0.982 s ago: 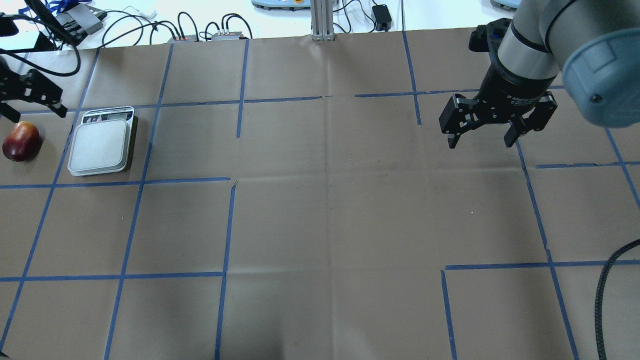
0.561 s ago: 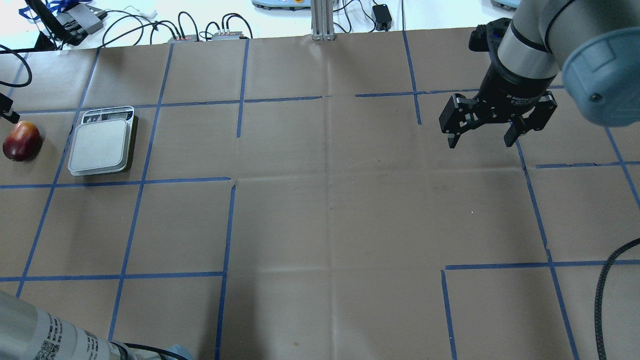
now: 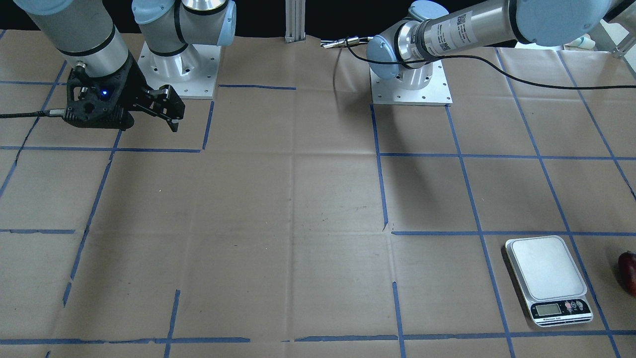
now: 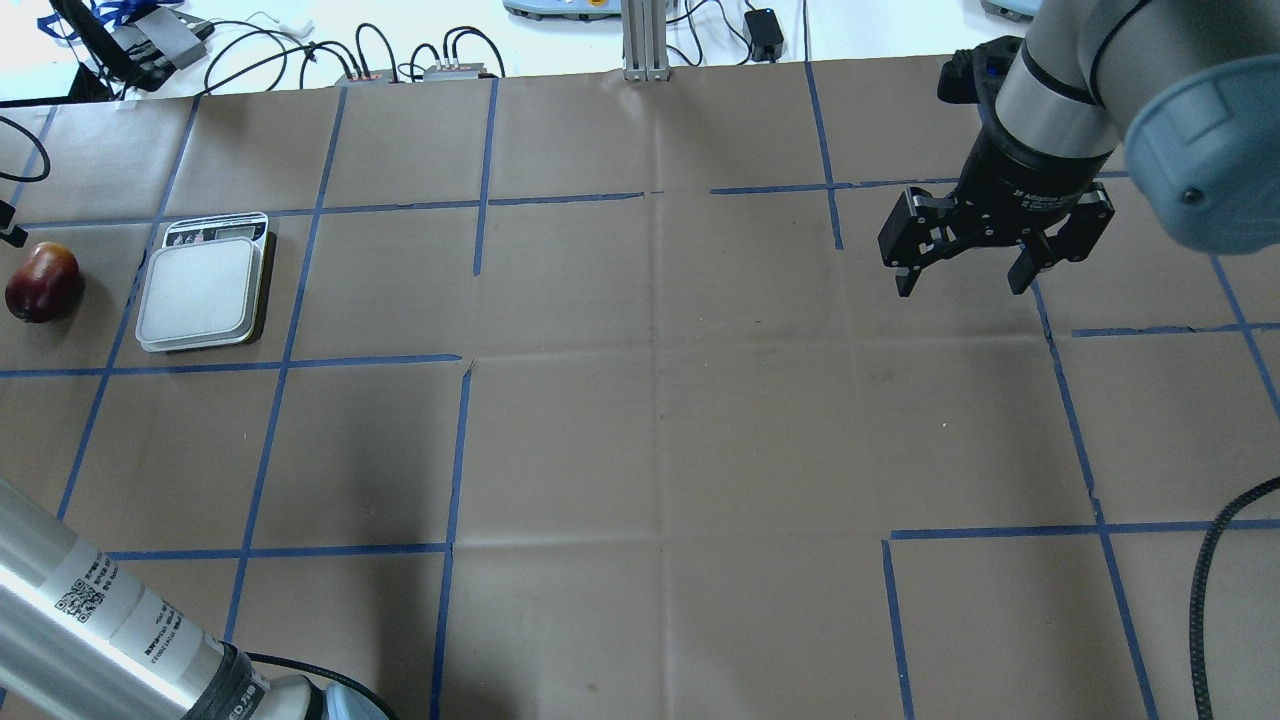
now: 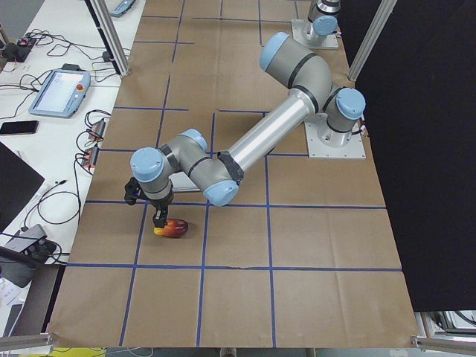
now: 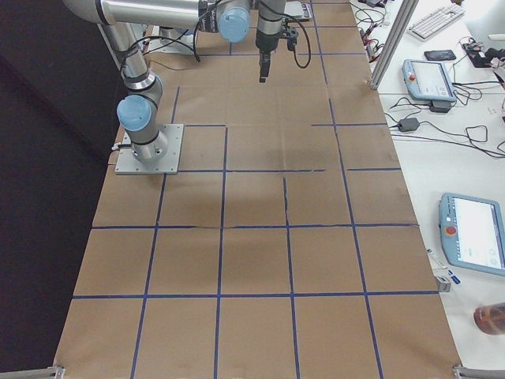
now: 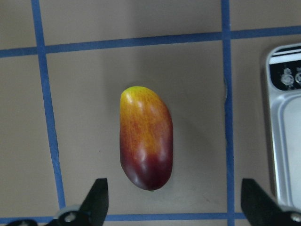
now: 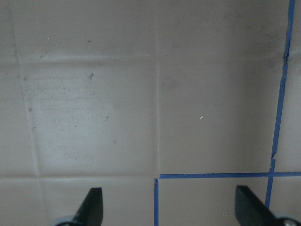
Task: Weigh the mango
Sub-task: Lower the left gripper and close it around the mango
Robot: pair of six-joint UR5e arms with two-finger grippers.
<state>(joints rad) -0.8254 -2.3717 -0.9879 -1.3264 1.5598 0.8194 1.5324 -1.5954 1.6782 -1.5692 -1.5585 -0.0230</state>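
Brown table (image 4: 650, 400), elongated glossy mango (image 7: 146, 139), dark red fading orange-yellow

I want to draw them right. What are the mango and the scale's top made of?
The mango: real-looking fruit skin, smooth and glossy, with shiny spots on the red. The scale's top: pale, dull, maybe metal or plastic; I cannot tell which.

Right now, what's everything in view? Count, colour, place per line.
mango: 1, dark red to yellow, table's left edge, beside the scale, not touching.
scale: 1, white platform, black panel, left side of table.
table: 1, brown paper, blue tape grid.
pendants: 2, grey-blue, bench beyond the table.
cables: several, black, same bench.
left gripper: 1, black, open, above the mango.
right gripper: 1, black, open, holding nothing, over table's right side.
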